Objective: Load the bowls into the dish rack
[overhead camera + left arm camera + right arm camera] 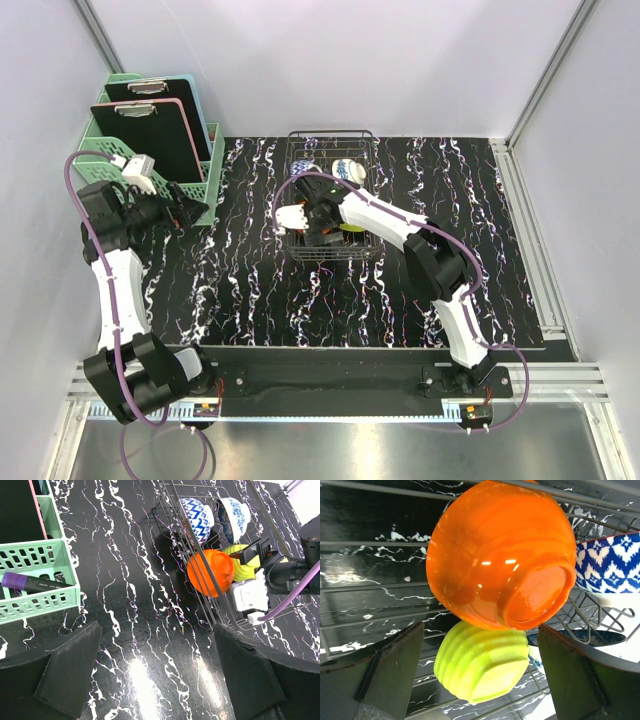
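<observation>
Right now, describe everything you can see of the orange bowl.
The orange bowl is small, round and glossy, like glazed ceramic or plastic, with faint rings around its outside and a flat round foot. It stands tipped on its edge inside the dish rack, its foot turned towards the right wrist camera and rack wires crossing it. It seems to rest against the lime green bowl, with a blue-patterned bowl just beyond it. The open right claw hovers near, not gripping it.
</observation>
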Robot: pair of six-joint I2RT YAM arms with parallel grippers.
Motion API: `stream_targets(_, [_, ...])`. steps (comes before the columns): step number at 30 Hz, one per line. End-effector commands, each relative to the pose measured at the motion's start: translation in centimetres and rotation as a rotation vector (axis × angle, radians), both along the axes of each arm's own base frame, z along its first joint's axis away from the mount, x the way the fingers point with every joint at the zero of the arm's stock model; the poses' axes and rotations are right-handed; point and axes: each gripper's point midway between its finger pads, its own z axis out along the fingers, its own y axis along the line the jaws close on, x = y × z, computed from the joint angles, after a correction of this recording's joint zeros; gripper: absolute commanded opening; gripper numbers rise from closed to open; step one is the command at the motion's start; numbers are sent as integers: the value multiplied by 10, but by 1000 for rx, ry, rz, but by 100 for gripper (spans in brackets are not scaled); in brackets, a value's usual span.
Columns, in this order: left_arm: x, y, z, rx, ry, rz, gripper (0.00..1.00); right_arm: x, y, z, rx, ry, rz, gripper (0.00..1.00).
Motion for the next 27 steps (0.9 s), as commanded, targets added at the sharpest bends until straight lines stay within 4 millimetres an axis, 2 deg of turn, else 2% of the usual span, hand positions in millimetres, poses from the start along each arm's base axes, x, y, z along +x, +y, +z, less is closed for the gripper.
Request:
stream_targets(1, [-1, -2, 9, -4, -41, -23, 99, -16, 12, 27, 75, 62, 4, 100])
stream_targets(4, [-1, -3, 10, -4, -45, -31, 99, -18, 12, 48, 110, 59, -15, 100])
stream_targets(9, [-3, -4, 10, 15, -59, -44, 99, -20, 16, 96, 233, 29, -76, 100])
stream_targets(10, [-3, -5, 10, 15, -62, -47, 99, -15, 17, 108, 259, 9, -100, 100])
stream_targets(12, [-4, -6, 12, 23, -74, -58, 99, -2, 6, 123, 287, -37, -198, 97])
stream_targets(13, [-6, -8, 15, 30, -85, -66, 99, 6, 4, 138, 325, -69, -235, 97])
stream_targets(14, [-7, -8, 16, 45, -97, -75, 99, 11, -2, 146, 366, -75, -307, 93])
stream_targets(15, [-9, -10, 18, 53, -109, -88, 99, 21, -18, 160, 401, -94, -373, 90])
stream_targets(16, [-11, -11, 19, 61, -116, -97, 99, 27, -25, 176, 453, -111, -417, 86])
stream_targets(17, [-12, -12, 19, 76, -120, -107, 99, 31, -36, 185, 512, -102, -504, 83])
stream_targets(18, [-14, -14, 20, 86, -131, -117, 99, 33, -47, 202, 564, -111, -547, 77])
stream_targets(19, [-16, -17, 20, 92, -131, -129, 99, 42, -74, 208, 596, -115, -627, 75])
stream_targets(20, [-16, -18, 19, 113, -138, -141, 99, 44, -88, 213, 653, -96, -707, 74])
stream_targets(21, [-16, -19, 19, 128, -140, -144, 99, 39, -102, 228, 711, -81, -731, 74])
stream_targets(22, [-17, -25, 18, 134, -137, -163, 99, 45, -136, 217, 728, -55, -838, 74])
stream_targets(23, [-17, -28, 17, 157, -146, -175, 99, 40, -150, 225, 767, -43, -866, 74])
stream_targets(24, [-16, -29, 17, 174, -145, -171, 99, 40, -167, 221, 778, -31, -913, 74])
stream_targets(25, [-17, -37, 16, 185, -149, -195, 99, 40, -197, 201, 764, -7, -1006, 74])
stream_targets(26, [-17, -41, 15, 200, -152, -204, 99, 36, -212, 202, 776, -15, -1041, 74])
stream_targets(27, [-17, -43, 14, 217, -153, -204, 99, 31, -225, 178, 748, 16, -1088, 74])
